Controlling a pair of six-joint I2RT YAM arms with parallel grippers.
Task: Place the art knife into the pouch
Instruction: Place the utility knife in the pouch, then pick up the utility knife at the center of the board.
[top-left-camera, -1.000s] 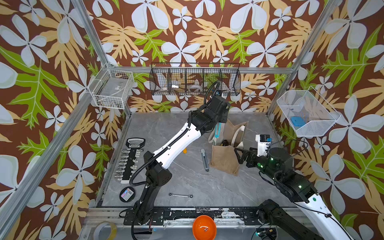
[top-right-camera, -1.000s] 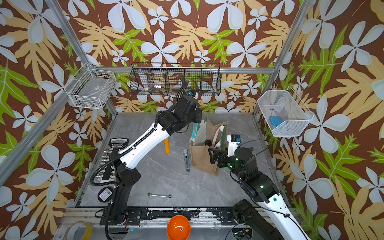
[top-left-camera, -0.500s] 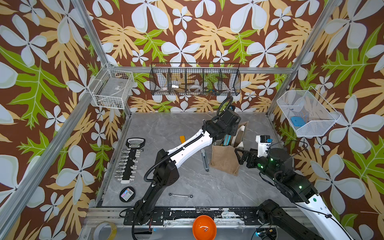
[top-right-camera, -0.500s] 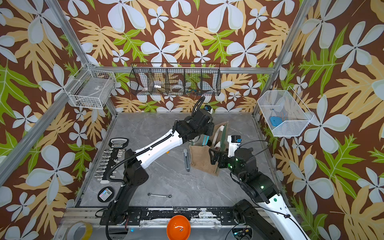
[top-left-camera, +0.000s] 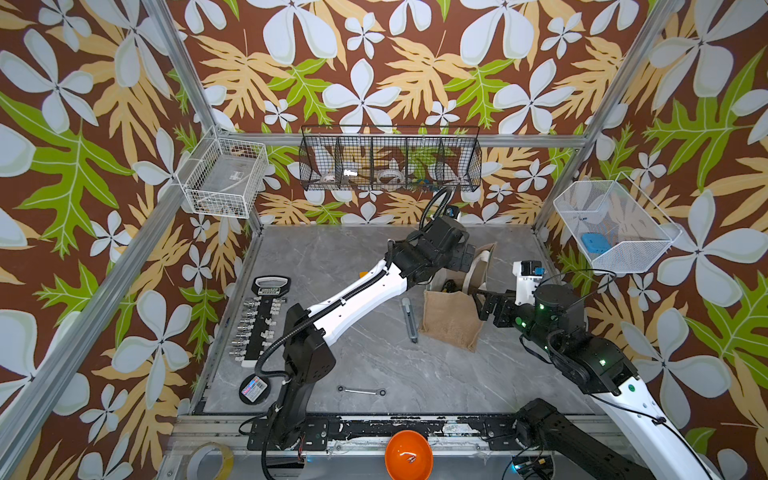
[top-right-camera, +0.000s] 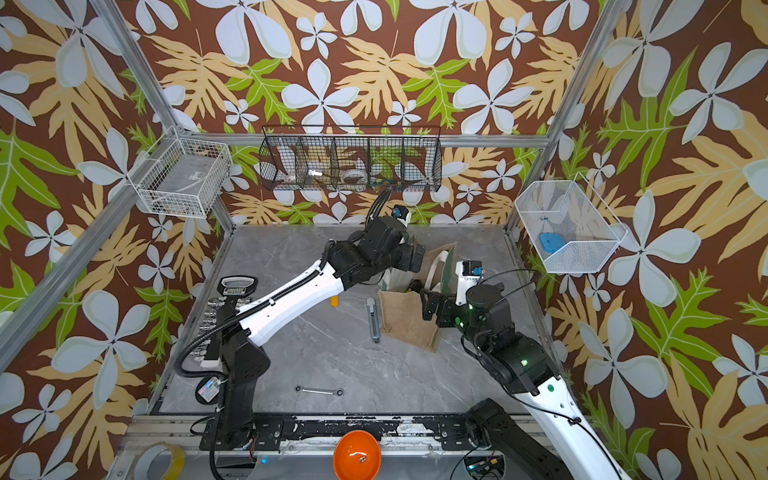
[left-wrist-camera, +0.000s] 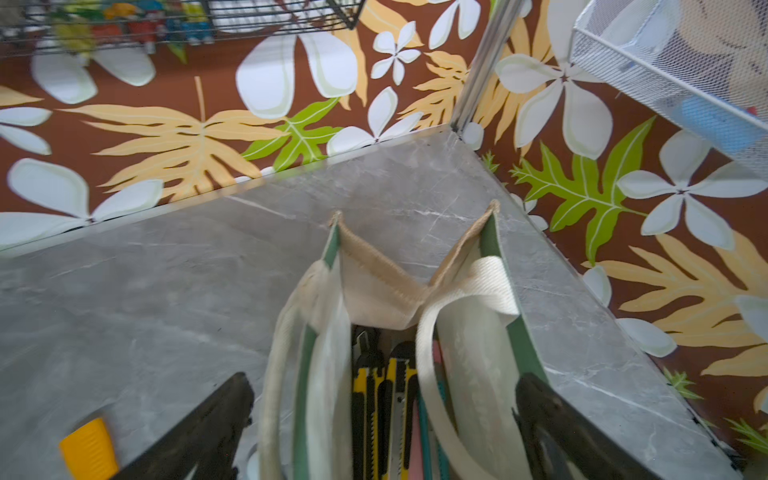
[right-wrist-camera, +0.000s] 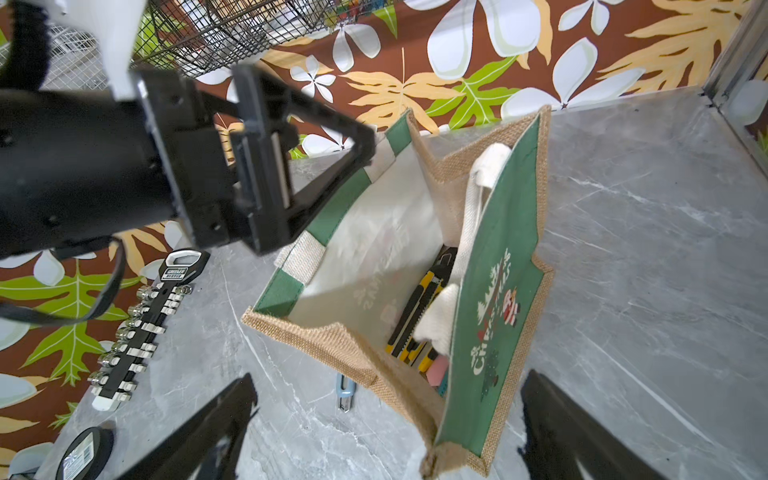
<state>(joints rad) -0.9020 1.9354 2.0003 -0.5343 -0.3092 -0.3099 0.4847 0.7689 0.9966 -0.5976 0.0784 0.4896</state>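
a lab test cell: aluminium frame (top-left-camera: 532, 141), leaf-print walls (top-left-camera: 374, 62), hung wire baskets (top-left-camera: 390, 160), bench-mounted robot arms (top-left-camera: 357, 295).

The pouch (right-wrist-camera: 498, 316) bears "Christmas", and the socket rack (right-wrist-camera: 137, 328) bears "GREENER" on its handle.

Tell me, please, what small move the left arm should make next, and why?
Probably draw the left gripper back to the left, clear of the pouch. Its jaws stand open and empty over the pouch's mouth, and a yellow-and-black art knife already lies inside, so nothing is left to release there.
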